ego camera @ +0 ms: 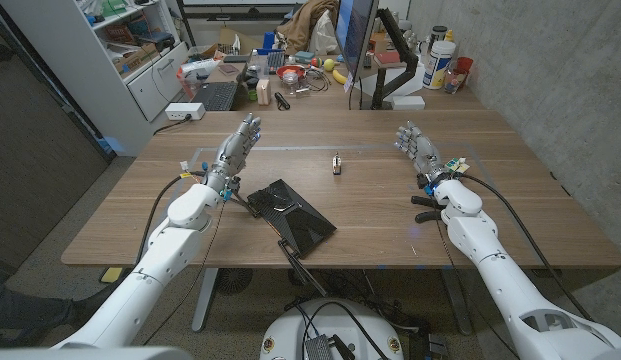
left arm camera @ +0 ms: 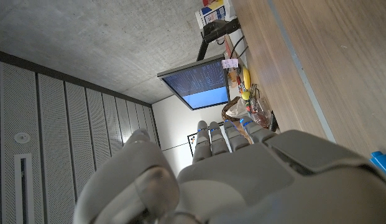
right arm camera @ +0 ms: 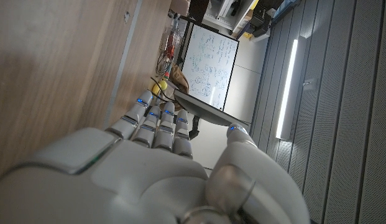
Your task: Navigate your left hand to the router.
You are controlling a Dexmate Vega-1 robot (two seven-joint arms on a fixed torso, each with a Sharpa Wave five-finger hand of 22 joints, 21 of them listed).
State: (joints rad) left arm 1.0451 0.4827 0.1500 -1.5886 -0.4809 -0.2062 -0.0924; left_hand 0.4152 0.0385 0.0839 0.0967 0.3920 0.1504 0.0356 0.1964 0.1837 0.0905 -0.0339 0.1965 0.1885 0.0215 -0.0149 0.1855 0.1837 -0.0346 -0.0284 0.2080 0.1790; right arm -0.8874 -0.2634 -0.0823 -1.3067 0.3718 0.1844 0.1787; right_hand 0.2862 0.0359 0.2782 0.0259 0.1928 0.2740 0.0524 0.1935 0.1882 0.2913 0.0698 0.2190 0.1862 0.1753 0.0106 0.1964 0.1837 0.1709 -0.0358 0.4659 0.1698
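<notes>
The router (ego camera: 293, 215) is a flat black slab lying at an angle near the table's front edge, with black antennas sticking out past the edge. My left hand (ego camera: 235, 148) is held over the table's left side, behind and to the left of the router, apart from it, fingers extended and holding nothing. In the left wrist view the left hand (left arm camera: 236, 171) shows its palm with fingers straight. My right hand (ego camera: 418, 147) stays on the right side of the table, fingers extended and empty; the right hand (right arm camera: 149, 162) looks the same in its wrist view.
A small dark object (ego camera: 337, 164) stands mid-table behind the router. A monitor (ego camera: 356, 40) on an arm stands at the back, beside a cluttered second desk (ego camera: 280, 75). Bottles (ego camera: 440, 62) stand at the back right corner. Cables (ego camera: 428, 208) trail from my right wrist.
</notes>
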